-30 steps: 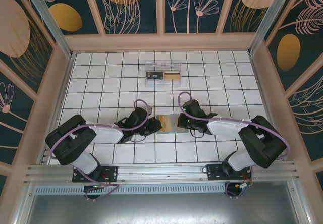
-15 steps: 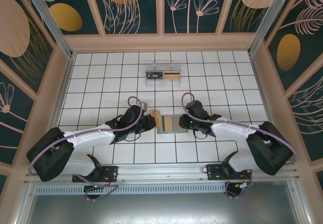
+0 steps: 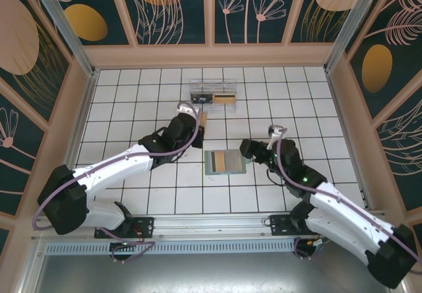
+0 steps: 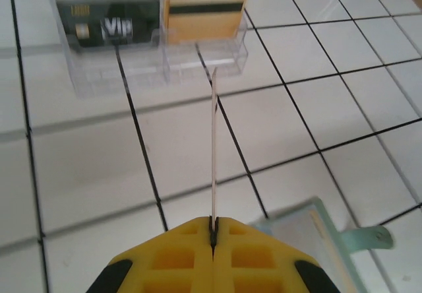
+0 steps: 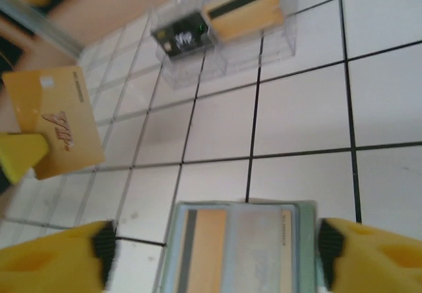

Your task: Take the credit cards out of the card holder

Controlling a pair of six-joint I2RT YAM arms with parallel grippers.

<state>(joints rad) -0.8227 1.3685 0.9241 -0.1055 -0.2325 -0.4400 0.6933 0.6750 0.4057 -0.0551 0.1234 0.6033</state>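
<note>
White-tiled counter [image 3: 132,95], floral walls [image 3: 171,9] (dark teal): your left gripper [image 4: 213,226] jaws pinch a tan card [image 5: 56,125]; right gripper [image 3: 250,150] jaws spread by the card holder [image 3: 224,162].

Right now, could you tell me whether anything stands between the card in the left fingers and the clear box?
Nothing visible does: only bare tiles lie between the held gold card and the clear box ahead of it.

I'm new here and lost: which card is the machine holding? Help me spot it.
Find the clear plastic box at the far middle of the table. Just nearer, the left arm's fingers pinch a gold card. Unlike cards lying flat in the box and card holder, it stands on edge, airborne.
</note>
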